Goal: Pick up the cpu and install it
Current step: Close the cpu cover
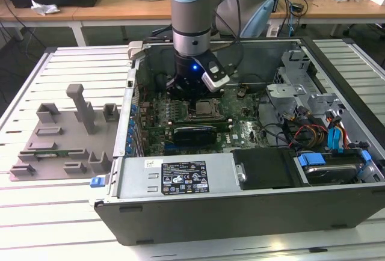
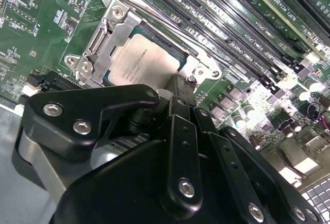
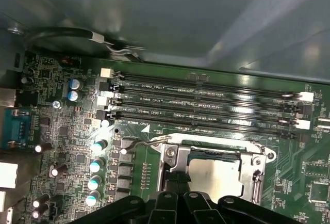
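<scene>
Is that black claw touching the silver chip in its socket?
Cannot tell: in the second wrist view the gripper overlaps the cpu, its body hiding any contact or gap.

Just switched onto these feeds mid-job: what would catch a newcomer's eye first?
The arm stands in the open computer case, its gripper low over the green motherboard in the exterior view. In the second wrist view the silver cpu lies inside the metal socket frame, right by the gripper's black linkage; contact cannot be judged. On the exterior view's left, a grey moulded tray sits on the slatted table beside the case.
</scene>
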Robot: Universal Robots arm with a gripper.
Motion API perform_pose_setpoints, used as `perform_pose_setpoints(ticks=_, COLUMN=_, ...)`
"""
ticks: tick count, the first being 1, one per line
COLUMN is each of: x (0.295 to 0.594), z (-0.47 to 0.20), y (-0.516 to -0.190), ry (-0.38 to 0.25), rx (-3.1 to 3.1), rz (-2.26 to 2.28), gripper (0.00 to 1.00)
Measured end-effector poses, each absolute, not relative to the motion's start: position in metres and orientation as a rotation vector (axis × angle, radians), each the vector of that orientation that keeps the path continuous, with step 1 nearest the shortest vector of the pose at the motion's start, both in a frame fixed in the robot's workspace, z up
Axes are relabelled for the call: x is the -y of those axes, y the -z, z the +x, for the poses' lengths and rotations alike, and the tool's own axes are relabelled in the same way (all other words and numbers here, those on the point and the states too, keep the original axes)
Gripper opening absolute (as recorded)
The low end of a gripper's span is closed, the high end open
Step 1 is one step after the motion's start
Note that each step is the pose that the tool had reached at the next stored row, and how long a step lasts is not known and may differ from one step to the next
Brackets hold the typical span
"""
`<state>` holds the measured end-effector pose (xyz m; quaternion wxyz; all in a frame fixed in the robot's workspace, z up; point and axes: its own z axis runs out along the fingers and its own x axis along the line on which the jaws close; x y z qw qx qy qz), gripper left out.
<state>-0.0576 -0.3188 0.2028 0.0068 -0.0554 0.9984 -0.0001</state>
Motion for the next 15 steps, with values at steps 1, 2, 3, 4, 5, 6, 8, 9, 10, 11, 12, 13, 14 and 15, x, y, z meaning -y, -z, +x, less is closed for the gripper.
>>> perform_pose_setpoints(ticks=1, x=0.3188, z=-0.0579, y=-0.2027, ry=0.000, rx=-3.123, rz=-0.173, gripper=0.11)
perform_pose_setpoints(ticks=2, x=0.3188, z=-0.0583, y=-0.2025, ry=0.000, rx=-3.123, rz=-0.173, gripper=0.11)
perform_pose_setpoints(ticks=3, x=0.3188, z=-0.0584, y=-0.2025, ry=0.000, rx=-3.123, rz=-0.174, gripper=0.11)
perform_pose_setpoints(ticks=4, x=0.3188, z=-0.0584, y=-0.2025, ry=0.000, rx=-3.123, rz=-0.174, gripper=0.11)
perform_pose_setpoints(ticks=5, x=0.3188, z=-0.0584, y=-0.2025, ry=0.000, rx=-3.123, rz=-0.173, gripper=0.11)
perform_pose_setpoints(ticks=6, x=0.3188, z=-0.0584, y=-0.2025, ry=0.000, rx=-3.123, rz=-0.173, gripper=0.11)
perform_pose_setpoints(ticks=8, x=0.3187, z=-0.0584, y=-0.2029, ry=0.000, rx=-3.123, rz=-0.173, gripper=0.11)
perform_pose_setpoints(ticks=9, x=0.3187, z=-0.0584, y=-0.2036, ry=-0.001, rx=-3.123, rz=-0.173, gripper=0.11)
perform_pose_setpoints(ticks=10, x=0.3186, z=-0.0583, y=-0.2045, ry=-0.002, rx=-3.122, rz=-0.173, gripper=0.11)
perform_pose_setpoints(ticks=11, x=0.3186, z=-0.0584, y=-0.2060, ry=0.000, rx=-3.123, rz=-0.173, gripper=0.11)
perform_pose_setpoints(ticks=12, x=0.3186, z=-0.0584, y=-0.2068, ry=0.000, rx=-3.123, rz=-0.173, gripper=0.11)
perform_pose_setpoints(ticks=13, x=0.3186, z=-0.0584, y=-0.2078, ry=0.000, rx=-3.123, rz=-0.173, gripper=0.11)
perform_pose_setpoints(ticks=14, x=0.3186, z=-0.0584, y=-0.2089, ry=0.000, rx=-3.123, rz=-0.173, gripper=0.11)
perform_pose_setpoints(ticks=15, x=0.3185, z=-0.0584, y=-0.2122, ry=0.000, rx=-3.123, rz=-0.173, gripper=0.11)
